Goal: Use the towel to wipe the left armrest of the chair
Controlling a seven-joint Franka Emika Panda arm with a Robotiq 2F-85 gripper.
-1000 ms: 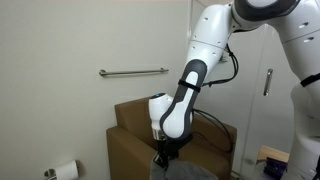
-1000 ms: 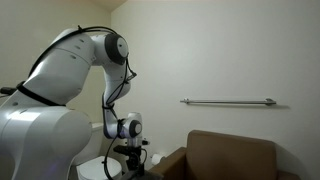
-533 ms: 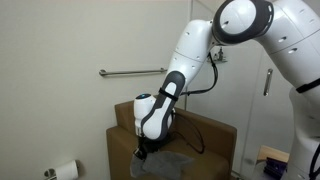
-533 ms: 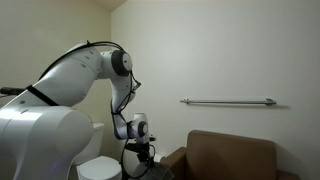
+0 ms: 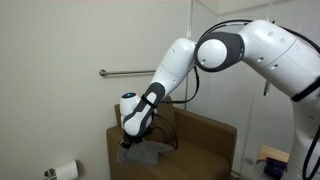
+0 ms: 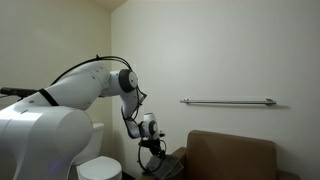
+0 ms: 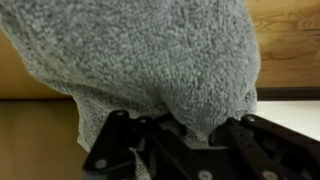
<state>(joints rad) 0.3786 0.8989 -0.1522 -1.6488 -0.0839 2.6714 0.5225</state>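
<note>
1. Right now the tool (image 7: 180, 132) is pinched onto the grey terry-cloth towel (image 7: 130, 55). In the wrist view its black fingers (image 7: 112, 140) come up from 6 o'clock, and the cloth bunches between them and fills the frame up to 12 o'clock.
2. In an exterior view the tool (image 5: 128, 143) points downward. The towel (image 5: 148, 154) spreads from it toward 4 o'clock and lies on the brown upholstered chair (image 5: 205, 135), over the armrest (image 5: 116, 150) at the chair's 9 o'clock side. Whether the cloth is pressed flat against the upholstery cannot be told.
3. Seen from the opposite side, the tool (image 6: 153, 158) sits low at the 9 o'clock edge of the chair (image 6: 235, 155); the grey towel is visible there beneath it, on the armrest.
4. Further out, the white robot arm (image 5: 250, 50) reaches in from 2 o'clock. A metal grab bar (image 5: 133, 72) runs along the wall at 12 o'clock above the armrest, and a toilet-paper roll (image 5: 65, 170) hangs at 8 o'clock.
5. The step in hand looks like the wipe itself, with the cloth gripped and laid on the armrest and no sign of grasping or release.
6. The next move probably calls for a steady drag along the armrest's length, with light downward pressure and a firm grip so the towel does not slip free or snag on the edge.
</note>
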